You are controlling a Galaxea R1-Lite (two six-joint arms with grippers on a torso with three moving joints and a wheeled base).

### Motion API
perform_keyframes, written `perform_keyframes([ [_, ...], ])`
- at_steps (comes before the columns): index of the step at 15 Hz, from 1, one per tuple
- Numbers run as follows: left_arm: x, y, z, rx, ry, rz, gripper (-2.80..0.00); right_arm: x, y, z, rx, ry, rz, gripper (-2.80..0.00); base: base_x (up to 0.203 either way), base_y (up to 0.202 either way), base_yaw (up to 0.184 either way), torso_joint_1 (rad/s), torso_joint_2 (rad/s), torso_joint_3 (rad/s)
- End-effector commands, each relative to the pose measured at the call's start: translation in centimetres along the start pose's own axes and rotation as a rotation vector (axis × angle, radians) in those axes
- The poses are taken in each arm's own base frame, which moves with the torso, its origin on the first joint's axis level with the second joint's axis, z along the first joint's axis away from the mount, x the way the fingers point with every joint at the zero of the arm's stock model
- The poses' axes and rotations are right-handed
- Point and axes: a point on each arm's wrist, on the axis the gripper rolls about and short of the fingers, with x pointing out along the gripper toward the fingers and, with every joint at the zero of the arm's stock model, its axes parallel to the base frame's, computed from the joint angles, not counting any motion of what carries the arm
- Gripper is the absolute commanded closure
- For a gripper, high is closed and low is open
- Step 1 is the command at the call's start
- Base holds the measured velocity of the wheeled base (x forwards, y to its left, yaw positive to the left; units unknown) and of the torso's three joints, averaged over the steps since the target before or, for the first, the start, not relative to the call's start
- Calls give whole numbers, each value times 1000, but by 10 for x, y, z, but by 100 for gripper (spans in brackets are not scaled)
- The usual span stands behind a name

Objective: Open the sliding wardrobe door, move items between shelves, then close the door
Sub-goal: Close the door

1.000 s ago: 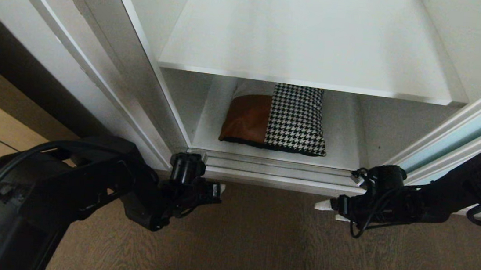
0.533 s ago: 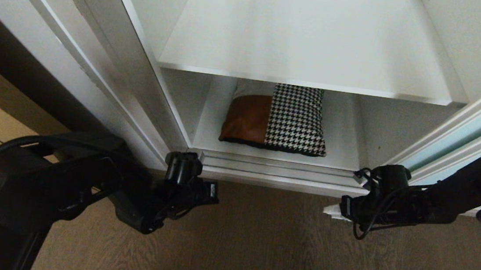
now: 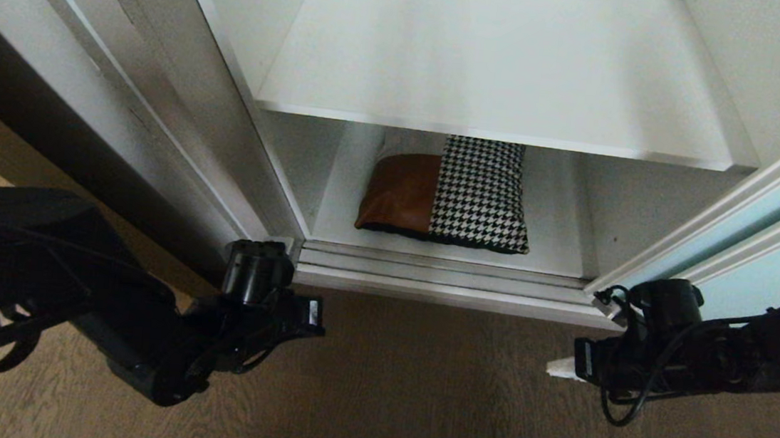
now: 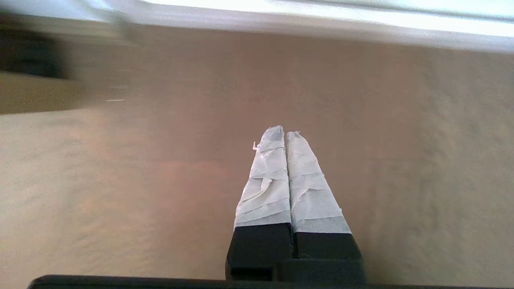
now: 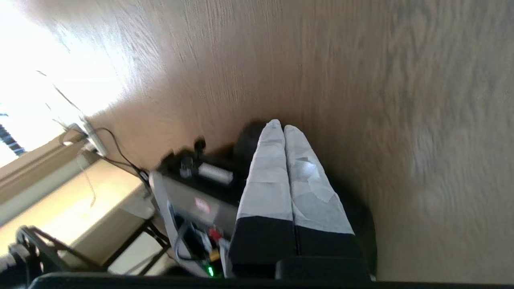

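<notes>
patchwork cushion lies on lower shelf (image 3: 561, 228); left gripper (image 4: 285, 134) and right gripper (image 5: 279, 127) closed empty.

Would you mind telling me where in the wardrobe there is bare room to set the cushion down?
The upper shelf is bare from wall to wall. On the lower shelf, the cushion fills the middle, leaving only narrow strips beside each side wall, and the upper shelf overhangs it.

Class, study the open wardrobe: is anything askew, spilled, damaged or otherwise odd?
Nothing stands out. The cushion lies flat and square on the lower shelf; the upper shelf is bare. Both grippers, left and right, are shut, empty, over the floor.
</notes>
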Motion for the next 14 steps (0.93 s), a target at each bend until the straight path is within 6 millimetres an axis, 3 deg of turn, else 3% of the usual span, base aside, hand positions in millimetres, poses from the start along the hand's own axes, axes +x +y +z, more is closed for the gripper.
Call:
perform_keyframes([
  [1,-43,6,15,11,-68,46,0,-32,17,-14,-27,-35,-7,0,0,0,0,0,0,0],
  [4,-85,18,22,38,-155,166,0,-67,30,-37,-52,-70,-15,0,0,0,0,0,0,0],
  [7,-120,41,25,28,-283,411,0,-100,40,-64,-65,-106,-11,0,0,0,0,0,0,0],
  [10,-161,55,18,29,-369,512,0,-120,43,-95,-65,-112,-12,0,0,0,0,0,0,0],
  [14,-216,81,18,26,-489,654,0,-142,49,-113,-81,-172,-1,0,0,0,0,0,0,0],
])
